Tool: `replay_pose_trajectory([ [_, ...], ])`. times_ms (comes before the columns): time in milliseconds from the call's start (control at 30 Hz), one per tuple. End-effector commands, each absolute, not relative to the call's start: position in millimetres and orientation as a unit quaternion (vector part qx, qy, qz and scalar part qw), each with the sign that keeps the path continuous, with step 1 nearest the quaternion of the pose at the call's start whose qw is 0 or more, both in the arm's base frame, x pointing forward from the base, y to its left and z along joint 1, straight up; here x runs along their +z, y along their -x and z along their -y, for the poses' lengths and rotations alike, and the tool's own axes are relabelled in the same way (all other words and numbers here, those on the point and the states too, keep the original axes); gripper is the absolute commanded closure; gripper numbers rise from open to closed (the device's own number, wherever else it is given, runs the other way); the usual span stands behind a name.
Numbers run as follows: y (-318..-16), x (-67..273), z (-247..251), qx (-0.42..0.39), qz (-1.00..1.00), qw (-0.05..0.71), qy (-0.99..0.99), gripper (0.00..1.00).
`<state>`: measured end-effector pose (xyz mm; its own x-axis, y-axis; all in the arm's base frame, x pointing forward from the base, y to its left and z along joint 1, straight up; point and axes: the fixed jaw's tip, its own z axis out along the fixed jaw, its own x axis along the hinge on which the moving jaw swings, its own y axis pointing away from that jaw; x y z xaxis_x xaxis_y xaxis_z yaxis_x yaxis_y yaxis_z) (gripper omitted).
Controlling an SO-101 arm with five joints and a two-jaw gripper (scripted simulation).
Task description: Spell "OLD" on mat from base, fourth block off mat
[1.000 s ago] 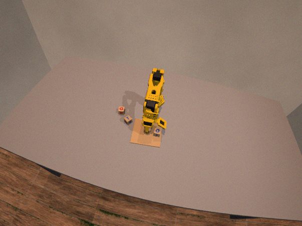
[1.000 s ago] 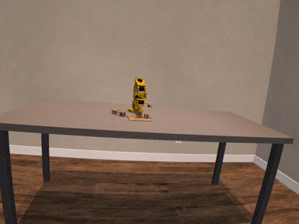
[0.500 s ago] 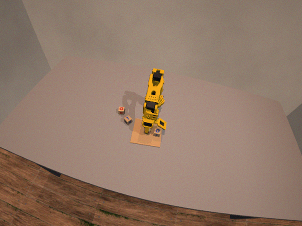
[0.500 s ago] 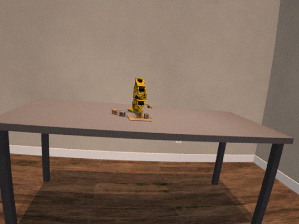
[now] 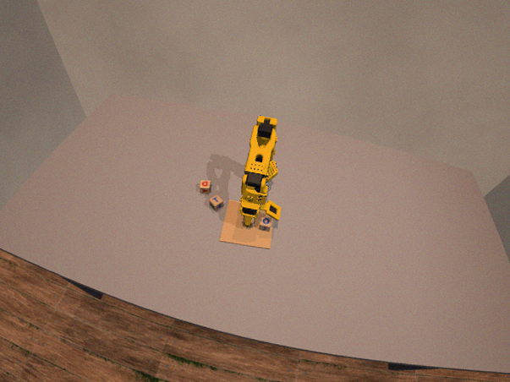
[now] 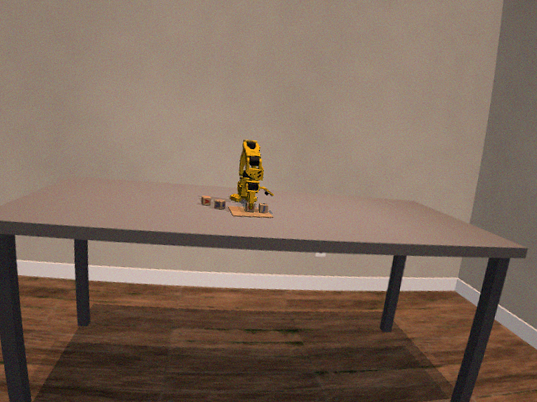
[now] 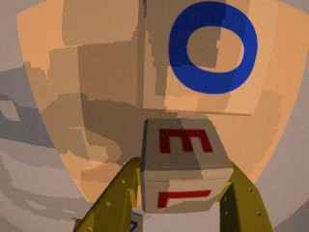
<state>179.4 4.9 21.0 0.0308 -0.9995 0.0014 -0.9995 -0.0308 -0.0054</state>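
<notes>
My gripper [image 5: 248, 219] is shut on a wooden block [image 7: 185, 164] that shows a red E on one face and a red L on another. I hold it low over the orange mat [image 5: 246, 229]; I cannot tell whether it touches the mat. The gripper also shows in the wrist view [image 7: 183, 219]. The block with the blue O [image 5: 265, 221] lies flat on the mat right beside the held block, and it fills the upper wrist view [image 7: 209, 48]. The red D block [image 5: 205, 185] and the blue T block [image 5: 216, 201] lie on the table off the mat.
The arm's base [image 5: 264, 128] stands just behind the mat. The D and T blocks lie close together near the mat's corner. The table edges are far from the mat on all sides.
</notes>
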Motion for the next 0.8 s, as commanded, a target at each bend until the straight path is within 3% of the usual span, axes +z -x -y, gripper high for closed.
replay_pose_trajectory([
  [0, -188.0, 29.2, -4.7, -0.024, -0.699, 0.024, 0.715, 0.99],
  [300, -188.0, 29.2, -4.7, -0.024, -0.699, 0.024, 0.715, 0.84],
  [767, -188.0, 29.2, -4.7, -0.024, -0.699, 0.024, 0.715, 0.8],
])
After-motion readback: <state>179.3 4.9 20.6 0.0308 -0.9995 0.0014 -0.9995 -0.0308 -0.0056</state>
